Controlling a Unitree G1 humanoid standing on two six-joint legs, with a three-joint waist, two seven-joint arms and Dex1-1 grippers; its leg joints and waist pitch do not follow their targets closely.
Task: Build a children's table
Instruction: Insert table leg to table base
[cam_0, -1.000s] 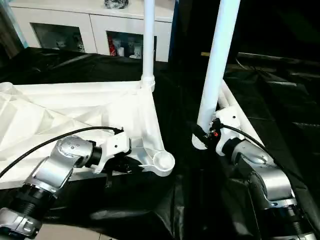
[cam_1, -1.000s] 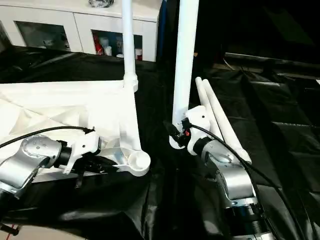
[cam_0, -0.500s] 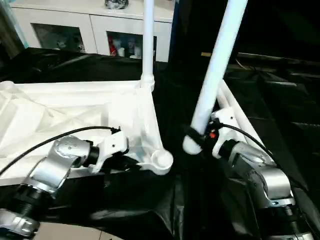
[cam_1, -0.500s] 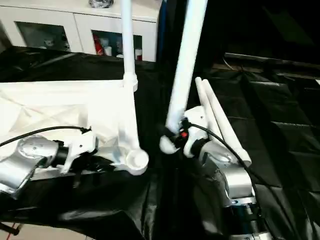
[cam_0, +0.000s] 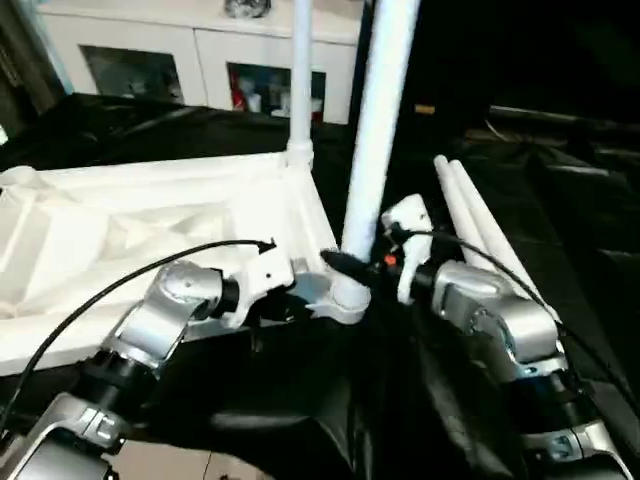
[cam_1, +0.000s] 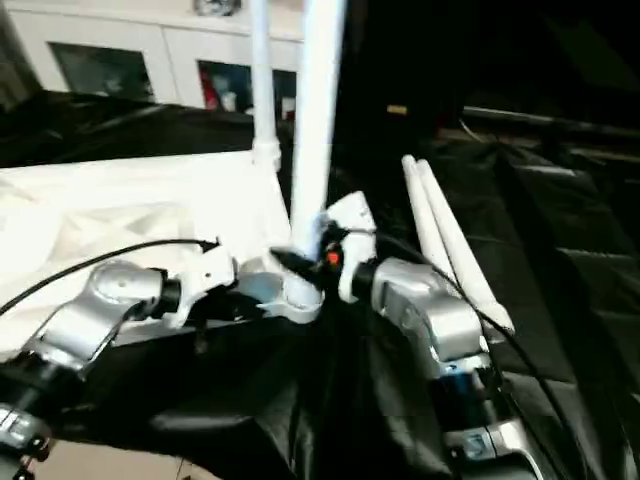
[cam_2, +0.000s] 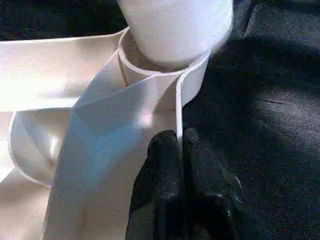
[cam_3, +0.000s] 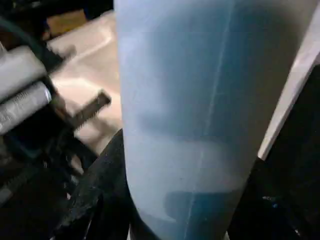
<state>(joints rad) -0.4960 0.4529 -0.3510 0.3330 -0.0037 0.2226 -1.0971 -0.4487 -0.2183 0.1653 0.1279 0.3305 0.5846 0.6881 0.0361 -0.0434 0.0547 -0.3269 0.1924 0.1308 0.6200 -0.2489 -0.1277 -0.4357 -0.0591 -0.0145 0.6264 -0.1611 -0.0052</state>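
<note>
Tabletop lies underside-up on black sheeting, at 9 o'clock of centre. Left gripper fingers pinch its thin rim beside near corner socket. Right gripper fingers clamp upright leg, foot at that socket. Second leg stands in far socket; two spare legs at 3 o'clock.

Ahead of me a black sheet covers the ground, crinkled and catching the light in shiny folds. Beyond its far edge stands a white cabinet with glass doors. Behind the glass I can make out a few small items, some of them red, though they are too blurred to name. On top of the cabinet sits a dark, shiny object, possibly a bowl. Further right the background is dark.
</note>
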